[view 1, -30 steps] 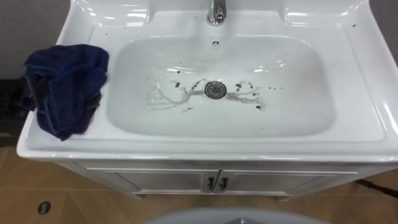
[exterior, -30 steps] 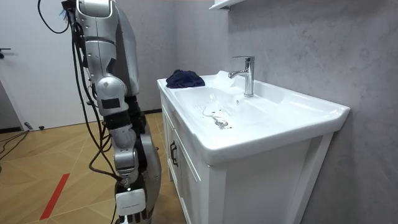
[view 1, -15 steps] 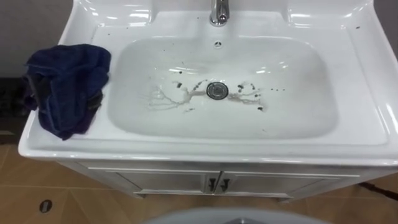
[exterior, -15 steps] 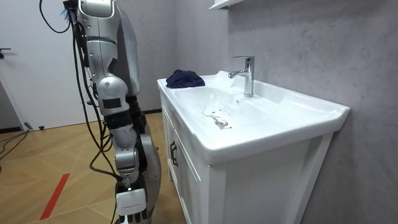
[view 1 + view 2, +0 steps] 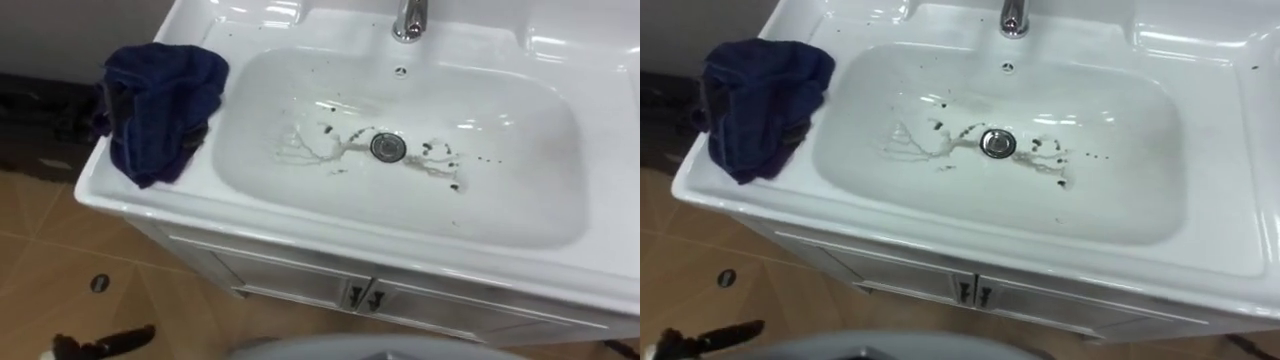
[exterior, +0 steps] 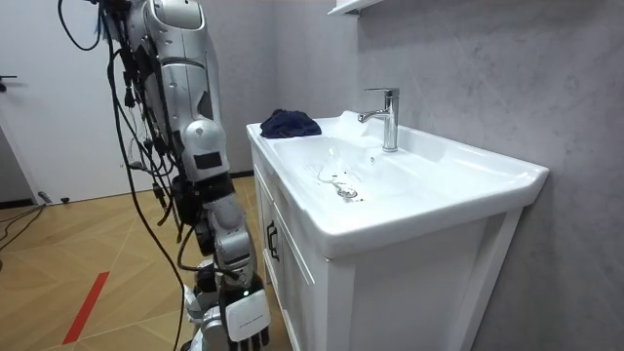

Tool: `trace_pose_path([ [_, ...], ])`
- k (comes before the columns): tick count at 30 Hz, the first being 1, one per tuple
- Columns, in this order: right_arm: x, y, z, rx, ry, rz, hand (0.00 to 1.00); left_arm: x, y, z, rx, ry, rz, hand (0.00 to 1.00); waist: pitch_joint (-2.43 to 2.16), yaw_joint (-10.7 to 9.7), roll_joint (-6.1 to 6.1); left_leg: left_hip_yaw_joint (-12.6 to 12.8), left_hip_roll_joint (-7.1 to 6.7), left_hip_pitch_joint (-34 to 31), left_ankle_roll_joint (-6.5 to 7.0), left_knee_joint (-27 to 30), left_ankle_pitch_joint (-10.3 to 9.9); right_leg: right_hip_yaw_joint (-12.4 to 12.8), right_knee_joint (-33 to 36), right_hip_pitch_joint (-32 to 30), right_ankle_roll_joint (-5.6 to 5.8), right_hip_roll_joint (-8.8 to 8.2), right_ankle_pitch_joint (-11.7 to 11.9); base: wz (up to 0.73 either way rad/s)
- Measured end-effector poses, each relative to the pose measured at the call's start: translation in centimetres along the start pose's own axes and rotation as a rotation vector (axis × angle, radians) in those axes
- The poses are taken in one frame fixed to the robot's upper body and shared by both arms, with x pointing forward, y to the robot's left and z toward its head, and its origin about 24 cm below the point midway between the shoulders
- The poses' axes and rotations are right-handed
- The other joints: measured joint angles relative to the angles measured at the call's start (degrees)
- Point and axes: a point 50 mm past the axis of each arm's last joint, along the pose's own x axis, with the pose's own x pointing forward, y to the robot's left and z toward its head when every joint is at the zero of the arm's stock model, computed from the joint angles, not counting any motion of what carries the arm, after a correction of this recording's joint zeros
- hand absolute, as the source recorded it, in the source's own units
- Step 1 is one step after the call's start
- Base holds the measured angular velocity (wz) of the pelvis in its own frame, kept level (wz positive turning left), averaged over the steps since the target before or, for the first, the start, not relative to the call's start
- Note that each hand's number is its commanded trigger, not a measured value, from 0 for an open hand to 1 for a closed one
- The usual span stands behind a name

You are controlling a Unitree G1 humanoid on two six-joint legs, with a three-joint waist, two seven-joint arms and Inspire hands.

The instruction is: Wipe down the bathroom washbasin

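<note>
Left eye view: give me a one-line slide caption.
A dark blue cloth heaped on the left rim of the white basin, dark streaks and specks around its drain.

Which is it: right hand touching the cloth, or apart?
Apart. Room view: right hand hangs low by the cabinet; cloth lies up on the basin rim.

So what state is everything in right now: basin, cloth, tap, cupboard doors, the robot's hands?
Basin: dirty, dark specks and streaks around the drain.
Cloth: crumpled on the left rim, untouched.
Tap: no water running.
Cupboard doors: shut.
Right hand: hanging low beside the cupboard doors.
Left hand: low at its side, off the cloth.
</note>
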Motion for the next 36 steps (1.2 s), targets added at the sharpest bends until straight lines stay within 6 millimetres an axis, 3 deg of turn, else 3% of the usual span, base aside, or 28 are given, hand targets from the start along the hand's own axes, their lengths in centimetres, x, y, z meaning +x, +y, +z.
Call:
trace_pose_path([
  [2,0.0,-0.1,0.5,0.009,-0.037,-0.015,0.00,0.0,0.1,1.4,-0.033,-0.061,0.057,0.00,-0.02,0.1,0.34,-0.1,-0.03,0.0,0.00,0.1,0.0,-0.1,0.1,-0.2,0.00,-0.02,0.0,0.10],
  [6,0.0,0.0,0.8,0.018,-0.060,-0.014,0.00,-0.8,0.7,6.4,-0.161,-0.280,0.149,0.00,-0.09,1.7,0.60,-0.4,0.05,-0.1,0.00,0.0,0.0,-0.4,0.3,-0.6,0.00,0.03,0.0,0.00],
  [15,-0.1,-0.3,0.6,0.010,-0.106,-0.018,0.00,-4.1,2.0,13.7,-0.402,-0.627,0.194,0.00,-0.18,1.1,1.55,-0.2,0.06,0.0,0.01,-0.1,0.0,0.4,1.0,-1.0,-0.02,0.00,0.0,-0.03],
  [24,-0.1,-0.1,0.0,0.000,-0.092,-0.006,0.00,-7.7,2.5,18.9,-0.484,-0.906,0.167,0.00,0.03,-1.3,1.87,0.0,0.00,0.8,0.03,0.1,0.0,1.2,1.0,-0.5,-0.01,0.07,0.1,-0.03],
  [27,-0.1,-0.1,-0.3,-0.018,-0.075,0.001,0.00,-8.6,1.6,20.4,-0.505,-0.962,0.119,0.00,0.38,-2.4,2.24,0.2,0.06,0.9,0.03,0.1,0.0,1.0,1.0,-0.2,-0.01,0.06,0.1,0.02],
  [31,-0.1,-0.1,-0.3,-0.017,-0.068,0.019,0.00,-9.9,1.1,21.6,-0.456,-1.059,0.075,0.00,0.59,-3.9,2.42,1.5,0.37,0.9,0.03,0.1,0.0,2.3,1.2,-0.6,-0.09,0.01,0.2,-0.15],
  [36,-0.1,-0.1,-0.2,-0.015,-0.066,0.024,0.00,-10.6,0.0,21.9,-0.400,-1.101,0.019,0.00,0.53,-6.0,2.24,2.1,0.44,1.2,0.03,-0.1,0.0,2.8,1.2,-1.0,-0.12,0.33,0.2,-0.07],
])
